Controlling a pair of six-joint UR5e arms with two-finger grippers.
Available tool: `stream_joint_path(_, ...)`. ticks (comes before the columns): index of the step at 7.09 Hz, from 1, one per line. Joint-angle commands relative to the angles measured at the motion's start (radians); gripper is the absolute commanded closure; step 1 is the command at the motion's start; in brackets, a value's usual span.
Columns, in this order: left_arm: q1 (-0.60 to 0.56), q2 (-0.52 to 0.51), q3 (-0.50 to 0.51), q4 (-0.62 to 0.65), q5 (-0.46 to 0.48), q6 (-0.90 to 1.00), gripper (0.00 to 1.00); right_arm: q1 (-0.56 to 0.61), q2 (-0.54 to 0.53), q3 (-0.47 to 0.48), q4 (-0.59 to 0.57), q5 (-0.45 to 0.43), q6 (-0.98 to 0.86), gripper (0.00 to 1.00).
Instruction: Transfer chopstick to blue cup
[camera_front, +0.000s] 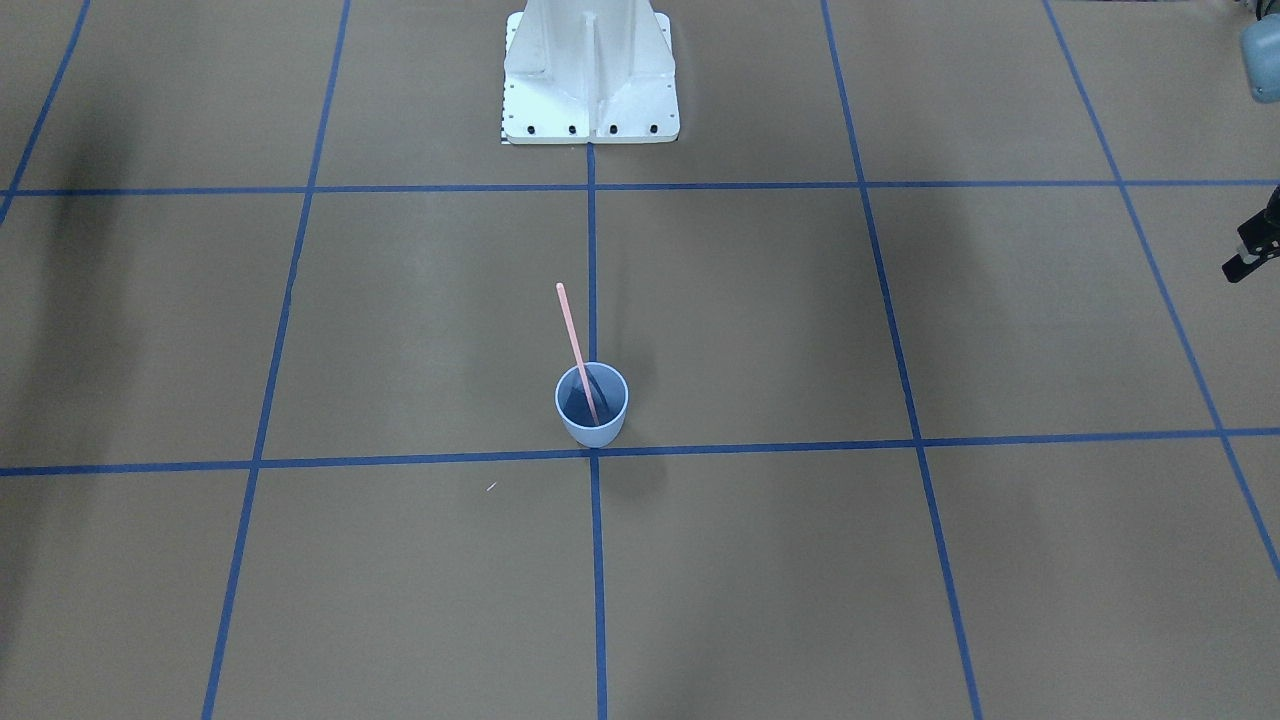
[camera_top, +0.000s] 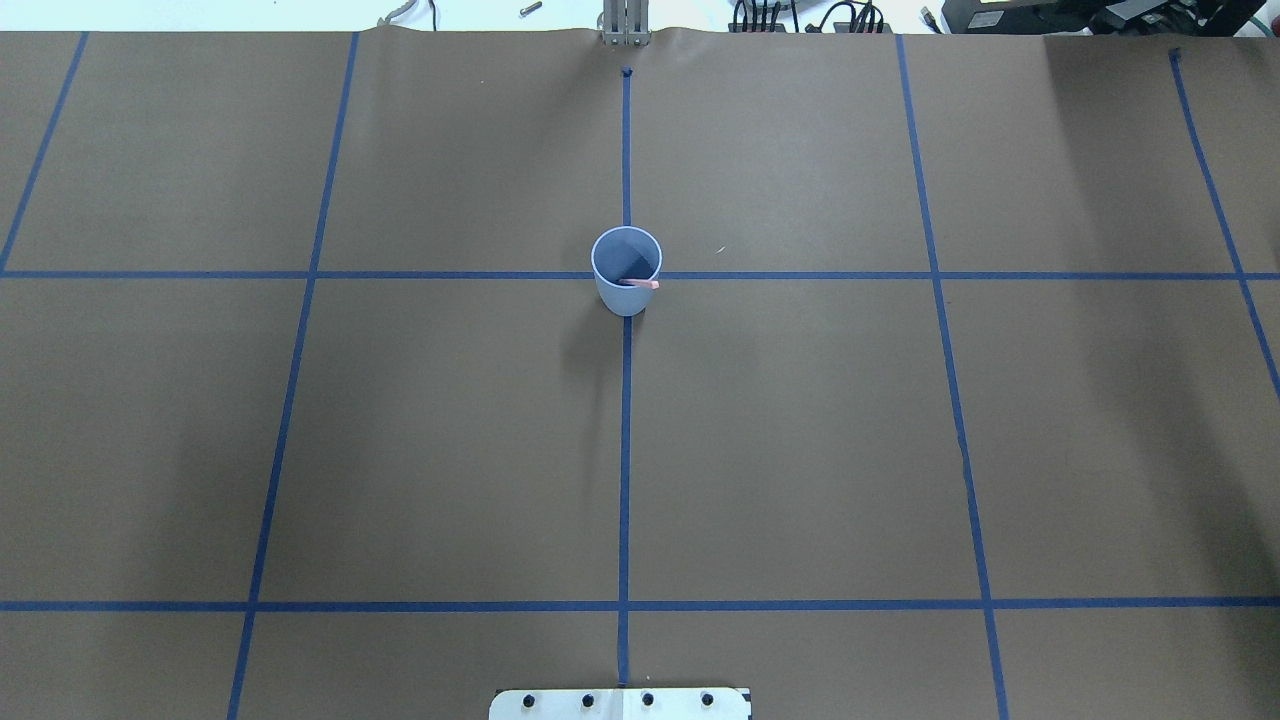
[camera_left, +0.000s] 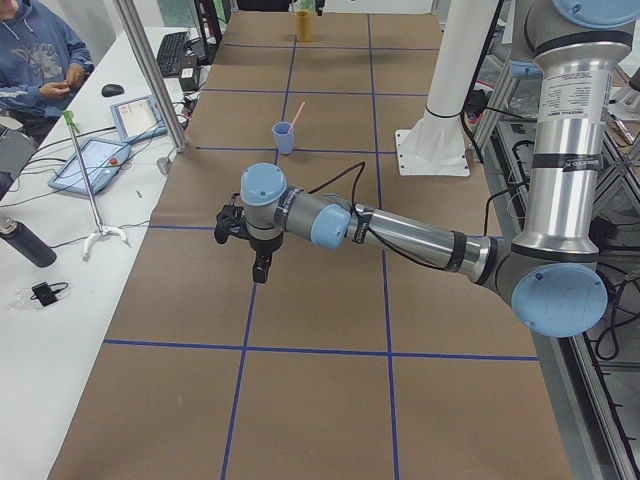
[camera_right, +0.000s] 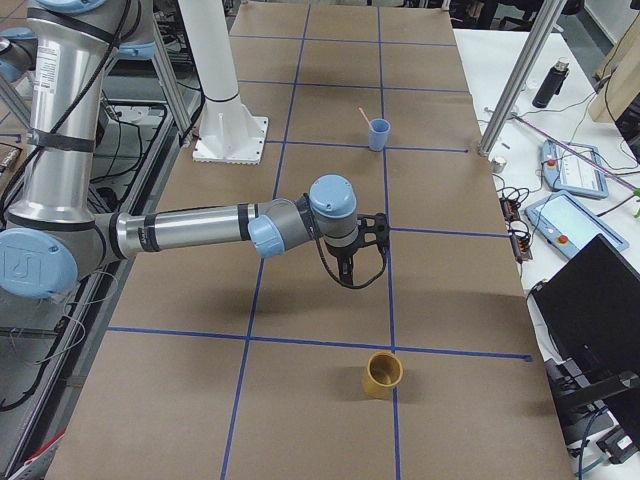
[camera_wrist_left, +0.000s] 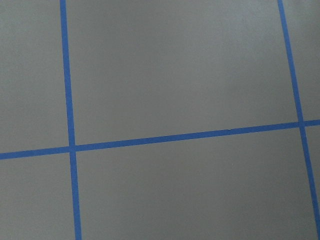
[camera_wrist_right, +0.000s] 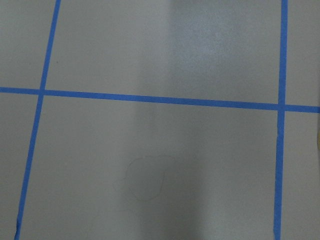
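Observation:
The light-blue cup (camera_front: 592, 405) stands upright at the table's middle, on a crossing of blue tape lines; it also shows in the overhead view (camera_top: 626, 270). A salmon-pink chopstick (camera_front: 574, 340) stands in it, leaning on the rim toward the robot; its top end shows in the overhead view (camera_top: 645, 284). My left gripper (camera_left: 261, 270) hangs over bare paper far from the cup (camera_left: 284, 137). My right gripper (camera_right: 347, 272) hangs over bare paper, also far from the cup (camera_right: 378, 134). I cannot tell whether either is open or shut. The wrist views show only paper, tape and a sliver of the tan cup.
A tan cup (camera_right: 382, 374) stands on the table's end on my right. The white robot base (camera_front: 590, 90) sits at the table's robot-side edge. A metal post (camera_left: 150, 70), tablets and a seated person (camera_left: 35, 60) are beyond the far edge.

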Motion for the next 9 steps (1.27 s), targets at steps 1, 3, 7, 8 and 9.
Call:
stream_joint_path(1,0.001,-0.005,0.002,0.000,0.002,0.004,0.01,0.006,0.001,-0.007,-0.059,0.001,-0.044,0.00)
stream_joint_path(3,0.003,-0.021,0.002,0.004,0.005,-0.007,0.01,-0.002,0.022,-0.011,-0.072,-0.005,-0.048,0.00)
stream_joint_path(7,0.003,-0.021,0.001,0.000,-0.001,-0.007,0.01,0.023,0.033,-0.018,-0.073,-0.003,-0.049,0.00)
stream_joint_path(8,0.003,-0.019,0.002,-0.002,-0.001,-0.007,0.01,0.023,0.036,-0.018,-0.073,-0.002,-0.049,0.00)
stream_joint_path(9,0.003,-0.021,0.004,-0.002,-0.001,-0.003,0.01,0.029,0.041,-0.015,-0.073,-0.002,-0.049,0.00)
